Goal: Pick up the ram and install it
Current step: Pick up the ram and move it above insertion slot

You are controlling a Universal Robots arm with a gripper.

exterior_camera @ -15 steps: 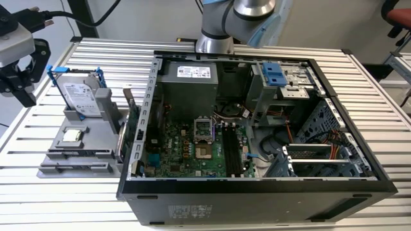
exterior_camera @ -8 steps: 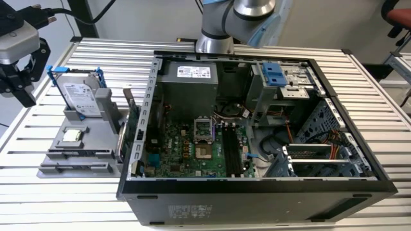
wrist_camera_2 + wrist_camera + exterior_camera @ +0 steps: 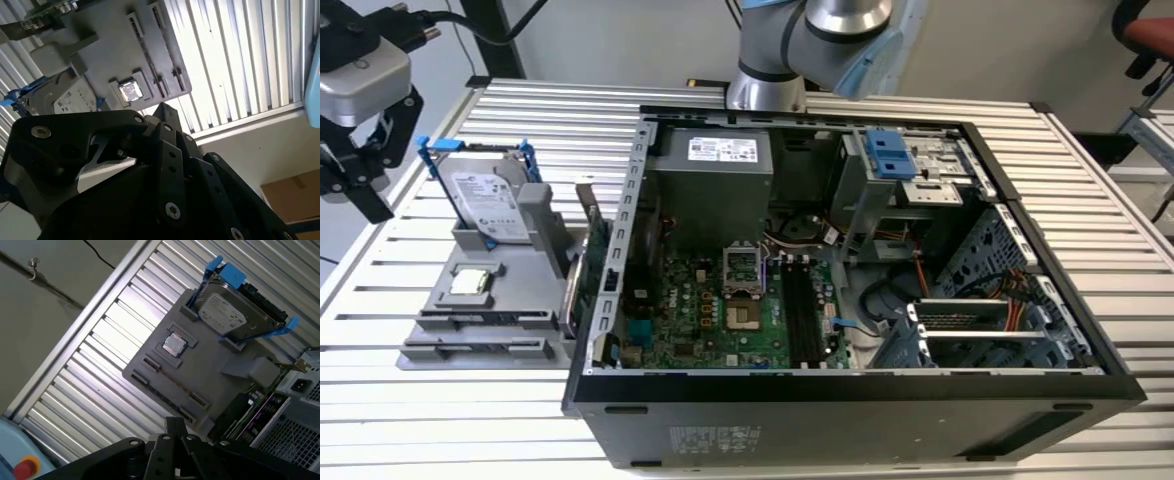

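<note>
Hangs gripper (image 3: 354, 195) off table (image 3: 520, 110) edge, exterior view's left, fully shut; faces ram (image 3: 172, 381) below, seemingly edge-on along holder (image 3: 210, 370) slot.

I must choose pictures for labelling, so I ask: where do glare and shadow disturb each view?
In the second wrist view, glare washes out the slatted table; in the first wrist view, the same slats shine more mildly and the silver chip on the grey holder reflects light; in the exterior view, glare washes out the table slats at the left and front, and the inside of the computer case is darker.
</note>
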